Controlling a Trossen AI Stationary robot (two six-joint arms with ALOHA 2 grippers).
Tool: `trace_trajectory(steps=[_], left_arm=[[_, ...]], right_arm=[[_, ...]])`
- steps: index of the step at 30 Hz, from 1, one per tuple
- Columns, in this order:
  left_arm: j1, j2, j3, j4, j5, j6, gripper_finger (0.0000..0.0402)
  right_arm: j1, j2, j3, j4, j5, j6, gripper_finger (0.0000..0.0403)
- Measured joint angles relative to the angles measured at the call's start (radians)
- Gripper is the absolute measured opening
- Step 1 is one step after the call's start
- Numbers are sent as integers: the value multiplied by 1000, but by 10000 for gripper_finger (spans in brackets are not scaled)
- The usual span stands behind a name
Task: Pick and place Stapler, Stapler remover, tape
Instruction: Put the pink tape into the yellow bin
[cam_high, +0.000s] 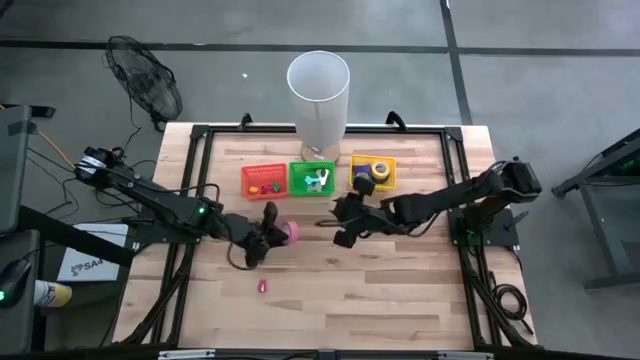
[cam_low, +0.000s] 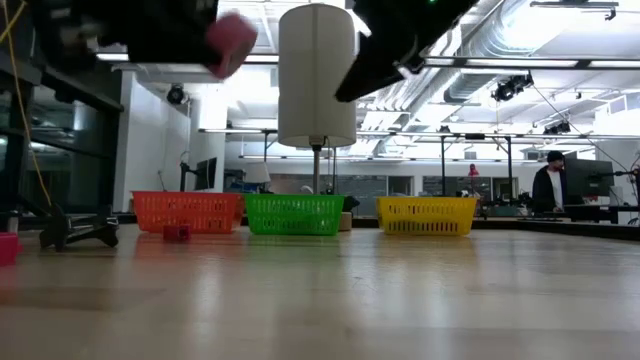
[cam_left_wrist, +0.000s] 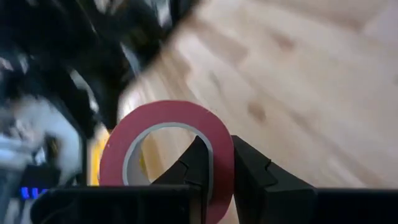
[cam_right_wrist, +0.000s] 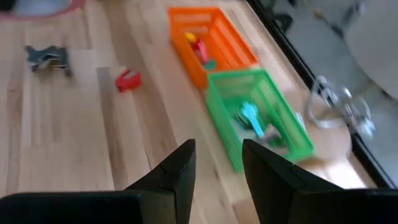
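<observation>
Pink tape pinched, left tool (lifted).

A pink tape roll is up off the table, upright, its wall pinched between the left gripper's fingers. A yellow roll and a purple piece sit in the yellow basket. A small red piece, a pink piece and a dark clamp lie on the wood, well in front of the baskets.

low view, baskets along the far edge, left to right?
orange basket → green basket → yellow basket
</observation>
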Motion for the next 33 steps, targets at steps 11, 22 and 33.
trace_trajectory(steps=[11, 22, 33], left_arm=[[0, 0, -69, 292, 123, 73, 36], [98, 0, -239, 668, 406, 43, 36], [198, 10, -315, 867, 655, -18, 36]], right_arm=[[76, 137, 0, 362, 144, -297, 124], [147, 157, 0, 602, 111, -476, 124], [133, 169, 0, 792, -61, -550, 124]])
